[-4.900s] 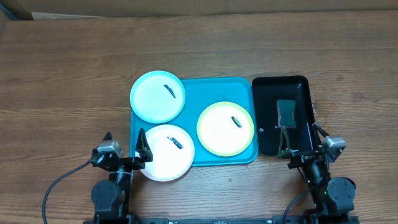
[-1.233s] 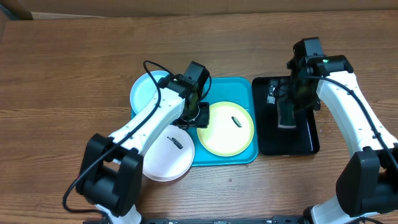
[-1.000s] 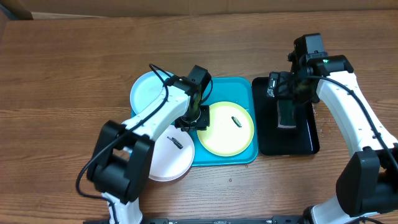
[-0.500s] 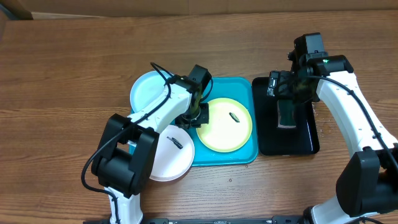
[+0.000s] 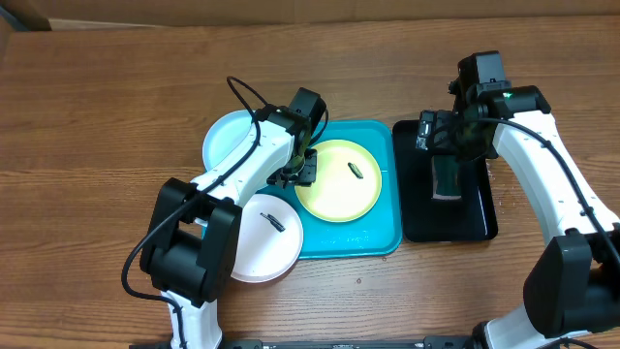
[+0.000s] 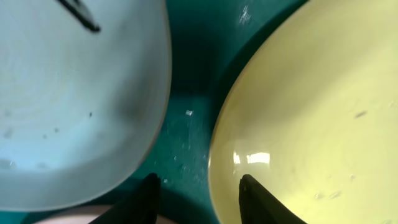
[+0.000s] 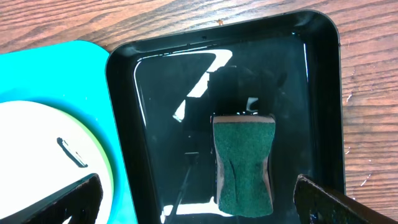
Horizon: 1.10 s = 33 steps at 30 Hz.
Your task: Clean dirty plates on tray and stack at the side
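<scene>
Yellow-green rimmed plate (image 5: 336, 180) on turquoise tray (image 5: 378, 233), its left edge between parted fingers of left gripper (image 5: 300, 173), possibly pinched. Green sponge (image 7: 244, 163) in black tray (image 7: 320, 93), below right gripper (image 7: 194, 205), spread wide, well apart.

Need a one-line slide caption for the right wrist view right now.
Open right gripper hovers above the green sponge lying in the wet black tray, beside the turquoise tray.
</scene>
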### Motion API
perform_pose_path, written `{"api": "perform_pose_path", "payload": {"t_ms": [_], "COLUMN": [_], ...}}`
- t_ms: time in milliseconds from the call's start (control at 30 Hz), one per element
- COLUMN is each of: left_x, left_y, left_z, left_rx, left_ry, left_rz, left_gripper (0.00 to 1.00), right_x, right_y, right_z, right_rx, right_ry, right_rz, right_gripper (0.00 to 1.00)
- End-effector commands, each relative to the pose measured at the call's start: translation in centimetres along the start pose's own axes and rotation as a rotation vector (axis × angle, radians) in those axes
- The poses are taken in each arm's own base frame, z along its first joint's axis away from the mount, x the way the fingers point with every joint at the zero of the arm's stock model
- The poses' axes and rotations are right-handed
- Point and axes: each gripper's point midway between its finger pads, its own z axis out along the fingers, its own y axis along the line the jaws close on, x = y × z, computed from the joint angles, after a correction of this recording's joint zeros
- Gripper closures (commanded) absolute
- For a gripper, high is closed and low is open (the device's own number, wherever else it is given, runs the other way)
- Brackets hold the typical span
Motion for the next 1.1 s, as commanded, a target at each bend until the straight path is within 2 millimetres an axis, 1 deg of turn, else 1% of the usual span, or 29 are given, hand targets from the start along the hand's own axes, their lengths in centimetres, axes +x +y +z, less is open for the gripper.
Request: {"api": "perform_pose_path", "payload": {"t_ms": [0, 100, 200, 267, 367, 567, 733, 933, 1000, 1067], "left_x": [0.5, 1.0, 1.3, 1.7, 2.1, 2.2, 2.5, 3.0, 2.9, 2.6], "left_y": [-0.6, -0.8, -0.7, -0.5, -0.4, -0.4, -0.4, -0.4, -0.4, -0.6], "left_z": [-0.3, -0.3, -0.1, 0.2, 0.6, 0.9, 1.2, 2.1, 2.2, 2.2], "left_rx": [0.029, 0.039, 0.034, 0.028, 0.021, 0.023, 0.019, 0.017, 0.02, 0.026], "left_ry": [0.032, 0.056, 0.068, 0.078, 0.09, 0.087, 0.091, 0.093, 0.088, 0.078], "left_rz": [-0.01, -0.044, -0.08, -0.099, -0.141, -0.149, -0.192, -0.207, -0.207, -0.208], "left_gripper": [0.59, 0.66, 0.67, 0.7, 0.71, 0.72, 0.72, 0.78, 0.83, 0.84], "right_x": [-0.2, -0.2, -0.2, -0.2, -0.2, -0.2, -0.2, -0.2, -0.2, -0.2], "right_y": [-0.2, -0.1, -0.1, -0.1, -0.1, -0.1, -0.1, -0.1, -0.1, -0.2], "right_z": [-0.1, -0.1, -0.1, -0.1, -0.1, -0.1, -0.1, -0.1, -0.1, -0.1], "right_rx": [0.008, 0.007, 0.007, 0.007, 0.007, 0.007, 0.007, 0.007, 0.007, 0.008], "right_ry": [-0.009, -0.009, -0.009, -0.009, -0.009, -0.009, -0.009, -0.009, -0.009, -0.009], "right_rz": [0.0, 0.0, 0.0, 0.0, 0.0, 0.0, 0.0, 0.0, 0.0, 0.0], "right_gripper": [0.0, 0.0, 0.0, 0.0, 0.0, 0.0, 0.0, 0.0, 0.0, 0.0]}}
